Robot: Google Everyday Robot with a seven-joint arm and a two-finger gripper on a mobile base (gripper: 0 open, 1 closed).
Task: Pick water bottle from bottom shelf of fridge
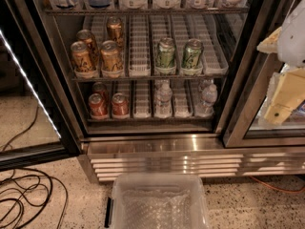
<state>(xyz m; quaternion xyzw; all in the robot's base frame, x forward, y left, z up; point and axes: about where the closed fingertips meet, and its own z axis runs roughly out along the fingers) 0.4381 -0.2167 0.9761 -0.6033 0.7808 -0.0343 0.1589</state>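
Note:
The fridge (190, 162) stands open in front of me, with a steel louvred base. On its bottom shelf (143, 119) a clear water bottle (163, 99) with a white cap stands in the middle lane. A second water bottle (208, 97) stands at the right, with more bottles behind them. My gripper (265, 80) hangs at the right edge of the view, in front of the right door frame. It is well right of the bottles and outside the fridge. Its cream fingers (286, 97) are apart and hold nothing.
Red cans (108, 106) stand on the bottom shelf's left. The middle shelf holds gold cans (82, 56) and green cans (166, 53). A clear plastic bin (159, 202) sits on the floor before the grille. Black cables (24, 194) lie at the left and an orange cable (281, 187) at the right.

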